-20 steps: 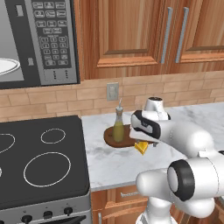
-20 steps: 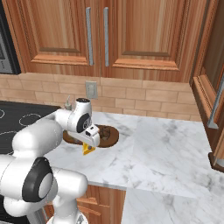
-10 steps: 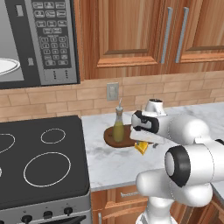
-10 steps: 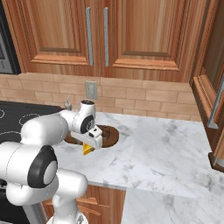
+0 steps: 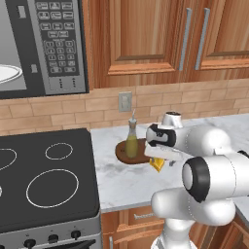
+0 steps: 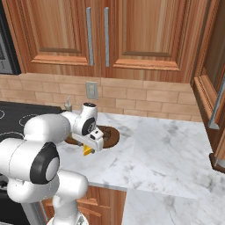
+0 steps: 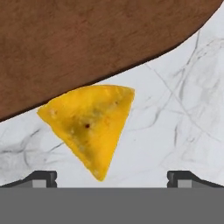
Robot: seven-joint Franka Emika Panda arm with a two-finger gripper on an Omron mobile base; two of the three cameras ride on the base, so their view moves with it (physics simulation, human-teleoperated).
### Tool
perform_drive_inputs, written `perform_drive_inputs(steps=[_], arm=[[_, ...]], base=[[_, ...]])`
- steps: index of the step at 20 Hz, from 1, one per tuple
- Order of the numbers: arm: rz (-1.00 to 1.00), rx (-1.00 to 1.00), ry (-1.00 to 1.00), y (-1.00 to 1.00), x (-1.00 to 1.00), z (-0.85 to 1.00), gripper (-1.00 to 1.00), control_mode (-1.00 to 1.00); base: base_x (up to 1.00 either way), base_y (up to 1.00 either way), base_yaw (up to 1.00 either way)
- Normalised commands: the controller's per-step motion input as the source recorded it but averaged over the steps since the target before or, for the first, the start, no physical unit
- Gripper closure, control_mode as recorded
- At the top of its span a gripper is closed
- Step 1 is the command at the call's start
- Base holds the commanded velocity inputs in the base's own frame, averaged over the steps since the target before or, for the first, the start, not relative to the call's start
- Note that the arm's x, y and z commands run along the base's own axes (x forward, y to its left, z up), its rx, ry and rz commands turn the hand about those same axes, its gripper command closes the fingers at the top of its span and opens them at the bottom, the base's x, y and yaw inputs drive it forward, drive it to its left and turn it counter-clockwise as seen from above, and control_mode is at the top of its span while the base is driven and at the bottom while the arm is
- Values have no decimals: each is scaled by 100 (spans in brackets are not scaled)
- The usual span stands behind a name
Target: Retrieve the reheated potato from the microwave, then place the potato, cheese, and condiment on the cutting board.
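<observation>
One yellow cheese (image 7: 89,126) wedge lies on the marble tabletop (image 7: 183,113), just off the cutting board (image 7: 87,39) edge at its 6 o'clock. The pincer (image 7: 112,177) hovers above it, spread wide, holding nothing. The condiment (image 5: 131,141) bottle stands upright on the board's 9 o'clock side.

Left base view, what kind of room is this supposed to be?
A home kitchen, rendered rather than real. A microwave hangs above a black stovetop, wooden cabinets line the wall, and a marble counter holds a cutting board.
</observation>
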Motion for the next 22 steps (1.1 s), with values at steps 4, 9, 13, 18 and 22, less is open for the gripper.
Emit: perform_drive_inputs(steps=[4, 9, 13, 18, 22], arm=[[0, 0, 0, 3, 11, -12, -100, -100], [1, 0, -7, 3, 20, -10, -100, -100], [2, 0, -7, 4, 24, -9, -100, -100], [2, 0, -4, 2, 15, -10, -100, -100], [2, 0, -3, 0, 2, -15, -100, -100]], base=[[0, 0, 0], [0, 0, 0], [0, 0, 0], [0, 0, 0], [0, 0, 0]])
